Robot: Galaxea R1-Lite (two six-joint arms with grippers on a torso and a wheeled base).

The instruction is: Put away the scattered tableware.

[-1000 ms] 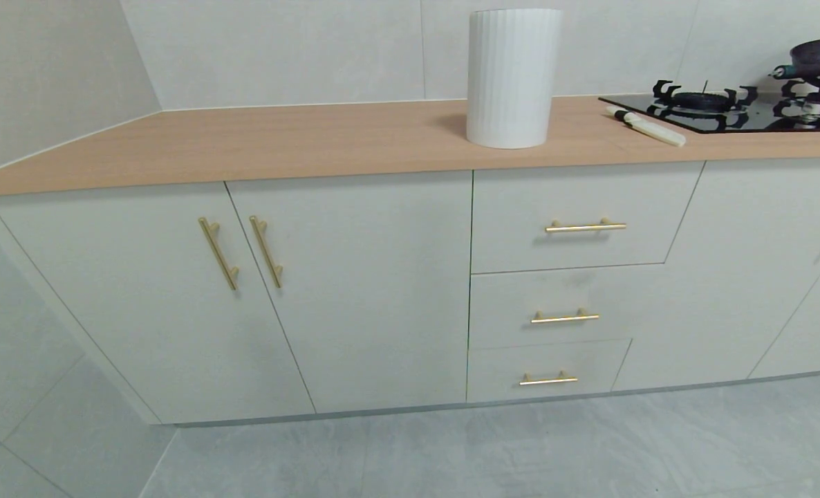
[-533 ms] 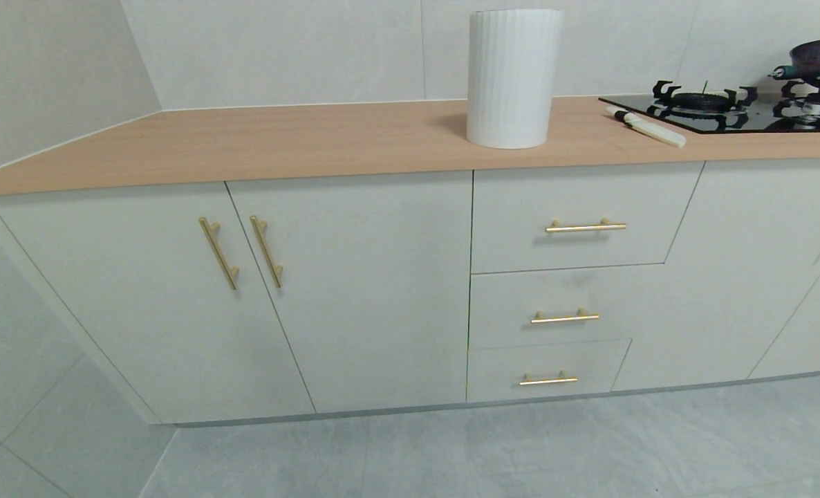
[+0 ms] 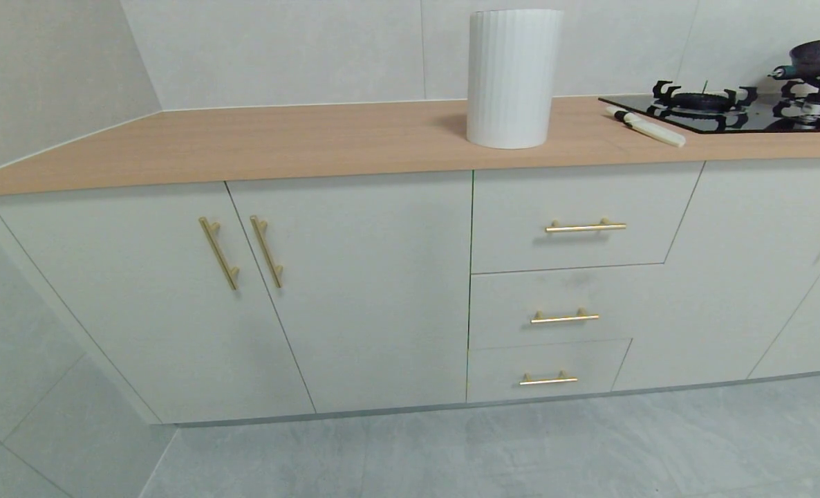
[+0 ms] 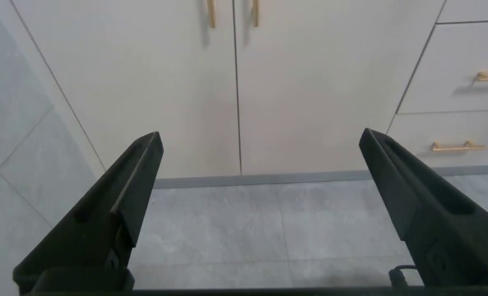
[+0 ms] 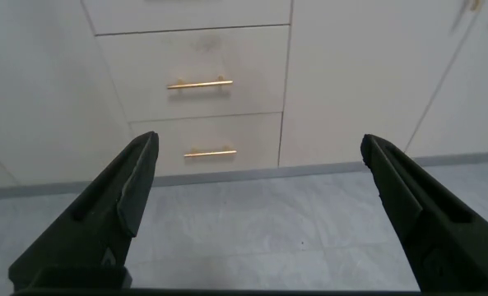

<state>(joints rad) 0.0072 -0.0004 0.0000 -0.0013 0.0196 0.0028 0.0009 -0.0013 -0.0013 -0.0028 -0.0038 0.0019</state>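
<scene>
Hanging low before the closed cabinet doors, the left end effector is standing wide open and empty above the floor. The right end effector is gaping equally wide, empty, facing the lower drawers. A pale knife is lying on the counter at the hob's near corner, beside the ribbed white canister.
</scene>
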